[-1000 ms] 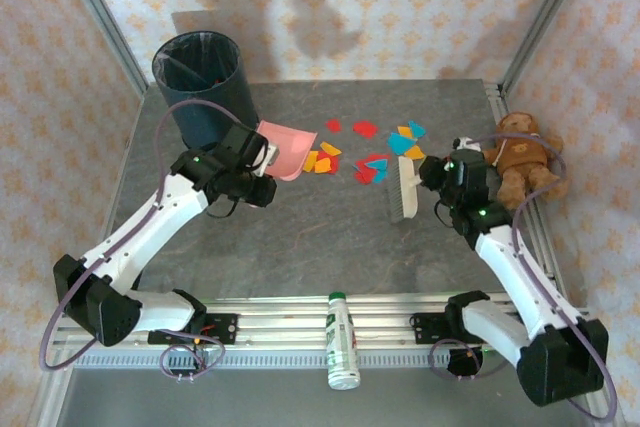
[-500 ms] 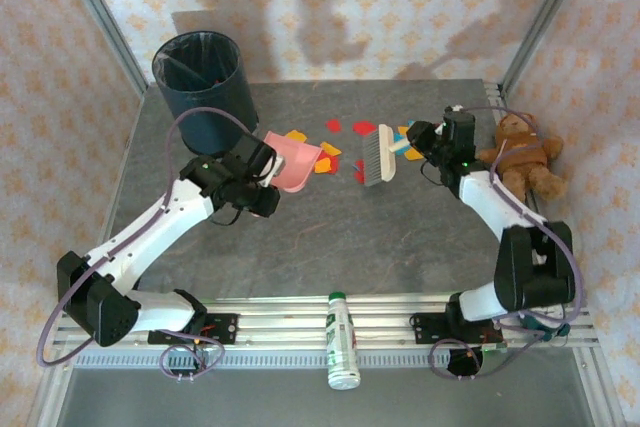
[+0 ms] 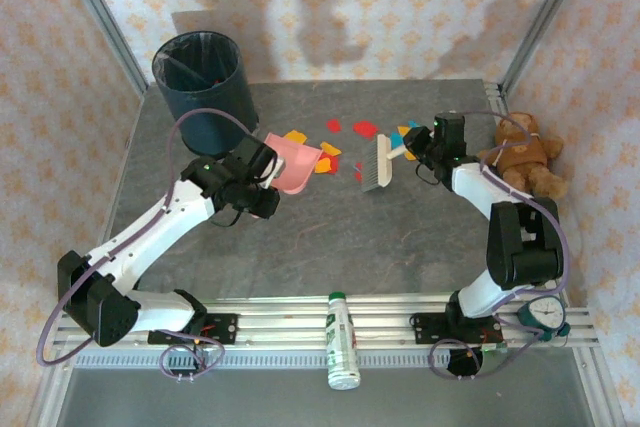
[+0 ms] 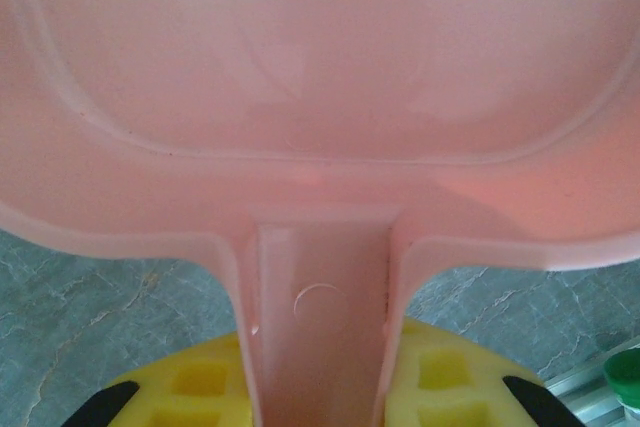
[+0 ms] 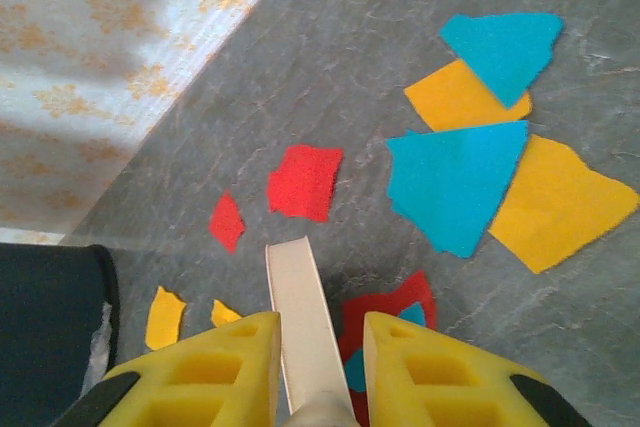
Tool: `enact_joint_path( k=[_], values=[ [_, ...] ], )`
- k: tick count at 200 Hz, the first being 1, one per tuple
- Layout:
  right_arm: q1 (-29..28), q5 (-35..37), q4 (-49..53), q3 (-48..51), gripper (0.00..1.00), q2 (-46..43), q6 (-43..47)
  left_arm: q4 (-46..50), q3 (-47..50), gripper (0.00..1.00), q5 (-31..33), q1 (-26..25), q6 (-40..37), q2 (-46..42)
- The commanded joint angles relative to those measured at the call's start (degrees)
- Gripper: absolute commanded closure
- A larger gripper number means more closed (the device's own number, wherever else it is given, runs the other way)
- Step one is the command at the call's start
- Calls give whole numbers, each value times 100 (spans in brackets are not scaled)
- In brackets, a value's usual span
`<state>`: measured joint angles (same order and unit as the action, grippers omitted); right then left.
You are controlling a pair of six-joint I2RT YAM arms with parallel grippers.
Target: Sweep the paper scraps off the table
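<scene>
Paper scraps point(image 3: 365, 129) in red, yellow and teal lie in a loose patch at the far middle of the table point(image 3: 330, 237). My left gripper point(image 3: 262, 171) is shut on the handle of a pink dustpan point(image 3: 295, 160), whose mouth faces the scraps. In the left wrist view the dustpan point(image 4: 320, 97) spreads above my yellow fingers point(image 4: 180, 387). My right gripper point(image 3: 422, 145) is shut on a white brush point(image 3: 378, 167), its head standing among the scraps. In the right wrist view the brush handle point(image 5: 300, 317) runs between the fingers, with teal point(image 5: 455, 182), red point(image 5: 305, 182) and yellow point(image 5: 555, 202) scraps beyond.
A dark blue round bin point(image 3: 203, 87) stands at the far left corner. A brown teddy bear point(image 3: 520, 152) sits at the right edge beside my right arm. A white bottle with a green cap point(image 3: 342, 339) lies across the near rail.
My right arm swung the brush from the right side leftwards and farther back into the scraps. The scraps stayed about where they were, and the dustpan moved slightly towards the near rail. Little has moved in the last half second.
</scene>
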<state>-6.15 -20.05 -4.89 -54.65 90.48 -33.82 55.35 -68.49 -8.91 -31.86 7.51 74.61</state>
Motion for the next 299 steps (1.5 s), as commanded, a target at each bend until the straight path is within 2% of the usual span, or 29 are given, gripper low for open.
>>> enact_joint_path(
  k=[1, 70, 106, 148, 165, 232, 299],
  values=[
    [18, 407, 460, -11, 100, -382, 149, 165, -47, 100, 115, -115, -128, 54],
    [9, 1049, 1943, 237, 100, -1265, 476, 342, -268, 100, 302, -464, -247, 396],
    [-35, 611, 2272, 518, 100, -1950, 535, 432, -387, 100, 275, -704, -388, 609],
    [-53, -31, 1812, 754, 100, -2782, 705, 502, -528, 100, 195, -915, -512, 900],
    [-50, -57, 1680, 780, 100, -3026, 757, 537, -610, 100, 157, -1004, -566, 1017],
    [-60, 1576, 2509, 614, 100, -3518, 1852, 769, -748, 100, 42, -1456, -946, 1631],
    [-70, 2558, 2565, 586, 100, -3511, 2847, 873, -1058, 100, -29, -1716, -1206, 2417]
  ],
)
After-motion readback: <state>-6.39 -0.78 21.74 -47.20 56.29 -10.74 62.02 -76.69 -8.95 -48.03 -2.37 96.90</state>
